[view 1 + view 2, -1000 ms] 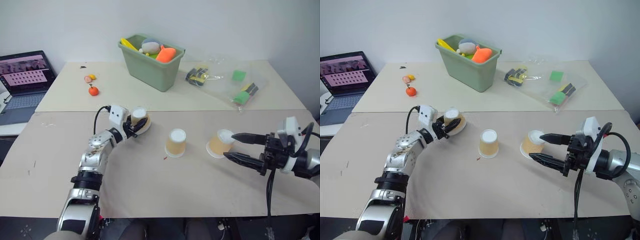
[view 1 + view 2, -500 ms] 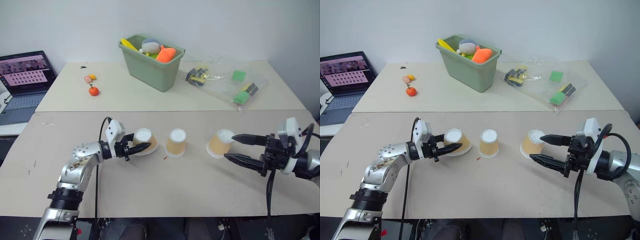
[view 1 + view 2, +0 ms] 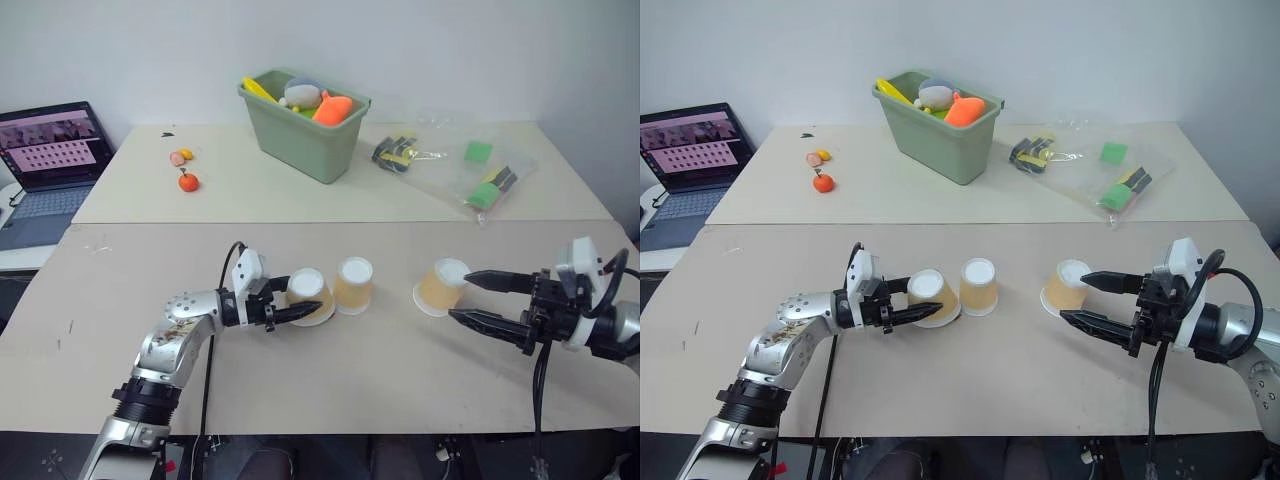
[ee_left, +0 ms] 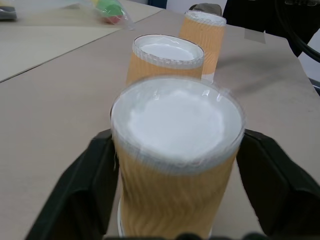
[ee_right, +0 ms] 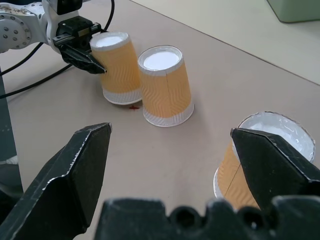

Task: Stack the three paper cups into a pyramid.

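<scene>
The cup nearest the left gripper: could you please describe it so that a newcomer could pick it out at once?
On the near table, three upside-down tan-orange paper cups stand in a row. Take the left cup, beside the middle cup. Unlike the right cup, which stands apart by the right gripper, it sits between the left gripper's black fingers.

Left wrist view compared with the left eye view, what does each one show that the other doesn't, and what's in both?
Left wrist view: the wavy ribbing on the left cup, seen close up. Left eye view: the green bin, the laptop and the orange fruit on the far table. Both: the left gripper around the left cup, with the middle cup and the right cup in line beyond it.
</scene>
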`<act>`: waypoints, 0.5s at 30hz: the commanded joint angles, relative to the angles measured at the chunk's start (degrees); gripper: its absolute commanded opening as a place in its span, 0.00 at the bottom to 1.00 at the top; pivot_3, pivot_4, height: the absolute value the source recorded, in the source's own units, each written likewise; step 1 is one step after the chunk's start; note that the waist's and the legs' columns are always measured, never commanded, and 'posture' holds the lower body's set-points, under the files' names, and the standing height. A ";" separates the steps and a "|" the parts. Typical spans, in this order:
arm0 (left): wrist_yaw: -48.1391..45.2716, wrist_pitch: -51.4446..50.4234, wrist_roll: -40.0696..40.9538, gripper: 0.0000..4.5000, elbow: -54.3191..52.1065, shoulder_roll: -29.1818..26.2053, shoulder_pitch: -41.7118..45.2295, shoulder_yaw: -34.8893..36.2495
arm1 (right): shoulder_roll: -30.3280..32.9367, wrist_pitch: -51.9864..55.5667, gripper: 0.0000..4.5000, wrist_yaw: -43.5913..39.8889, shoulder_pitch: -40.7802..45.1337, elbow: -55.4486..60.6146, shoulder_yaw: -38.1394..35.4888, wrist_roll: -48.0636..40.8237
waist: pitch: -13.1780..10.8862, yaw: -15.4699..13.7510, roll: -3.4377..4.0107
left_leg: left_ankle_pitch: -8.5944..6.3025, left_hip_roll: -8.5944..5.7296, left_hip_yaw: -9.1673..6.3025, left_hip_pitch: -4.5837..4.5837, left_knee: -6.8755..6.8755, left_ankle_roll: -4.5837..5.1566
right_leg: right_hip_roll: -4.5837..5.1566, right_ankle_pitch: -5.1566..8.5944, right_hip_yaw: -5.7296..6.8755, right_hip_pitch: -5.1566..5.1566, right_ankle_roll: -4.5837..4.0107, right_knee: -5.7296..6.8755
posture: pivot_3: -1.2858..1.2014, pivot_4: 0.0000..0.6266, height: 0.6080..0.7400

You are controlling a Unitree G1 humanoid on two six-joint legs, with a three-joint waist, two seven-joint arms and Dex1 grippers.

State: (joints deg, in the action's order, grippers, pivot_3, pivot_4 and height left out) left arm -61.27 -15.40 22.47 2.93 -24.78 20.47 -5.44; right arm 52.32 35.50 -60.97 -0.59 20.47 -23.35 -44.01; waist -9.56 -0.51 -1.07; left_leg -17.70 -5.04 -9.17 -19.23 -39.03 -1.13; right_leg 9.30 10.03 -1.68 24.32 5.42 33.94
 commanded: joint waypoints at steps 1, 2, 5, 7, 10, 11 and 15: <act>-0.10 0.42 0.20 0.99 0.25 0.29 1.65 0.22 | 0.43 -0.90 1.00 0.08 0.28 1.32 -2.38 -0.52 | 0.00 0.04 0.00 | 0.00 0.00 0.00 0.00 0.00 0.00 | 0.00 0.00 0.00 0.00 0.00 0.00 | 0.52 0.24 1.00; -0.34 0.33 0.24 0.99 0.42 0.28 1.76 0.13 | 0.43 -0.84 1.00 0.11 0.25 1.36 -2.43 -0.60 | 0.00 0.04 0.00 | 0.00 0.00 0.00 0.00 0.00 0.00 | 0.00 0.00 0.00 0.00 0.00 0.00 | 0.52 0.24 1.00; 0.75 2.84 -1.47 0.99 1.00 0.73 2.26 -0.06 | 0.52 -0.82 1.00 -0.04 0.10 1.44 -2.54 -0.65 | 0.00 -0.02 0.00 | 0.00 0.00 0.00 0.00 0.00 0.00 | 0.00 0.00 0.00 0.00 0.00 0.00 | 0.52 0.24 1.00; 1.89 2.88 -1.37 0.99 0.94 1.10 2.47 0.73 | 0.71 -0.78 1.00 -0.22 0.20 1.21 -2.58 -0.63 | 0.00 0.02 0.00 | 0.00 0.00 0.00 -0.01 0.00 0.00 | 0.00 0.00 0.00 0.00 0.00 -0.01 | 0.52 0.24 1.00; 3.00 2.37 -0.07 0.99 -0.43 0.83 2.78 2.69 | 1.02 -0.70 1.00 -0.55 0.56 0.79 -2.48 -0.60 | 0.00 0.00 0.00 | 0.00 0.00 0.00 -0.01 0.00 -0.01 | 0.00 0.00 0.00 0.00 0.00 -0.02 | 0.52 0.24 1.00; 3.12 1.79 0.85 0.99 -1.44 0.45 2.64 3.56 | 1.15 -0.65 1.00 -0.69 0.78 0.59 -2.40 -0.65 | 0.00 0.03 0.00 | 0.00 0.00 0.00 -0.01 0.00 0.00 | 0.00 0.00 0.00 0.00 0.00 -0.01 | 0.52 0.24 1.00; 3.13 0.36 3.00 0.99 -5.33 -1.97 1.30 6.38 | 1.69 -0.72 1.00 -1.28 1.77 -0.57 -2.06 -0.61 | 0.00 0.15 0.00 | 0.00 0.01 0.00 0.00 0.00 -0.01 | 0.00 0.00 0.00 0.01 0.00 0.00 | 0.52 0.24 1.00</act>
State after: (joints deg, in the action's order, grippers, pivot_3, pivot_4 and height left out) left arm -58.13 -14.41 23.20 1.44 -25.21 22.12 -1.60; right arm 52.95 35.50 -61.41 -0.20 19.73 -23.47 -44.01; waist -9.56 -0.36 -1.07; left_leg -17.69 -5.03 -9.17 -19.23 -39.03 -1.14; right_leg 9.29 10.03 -1.68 24.33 5.43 33.95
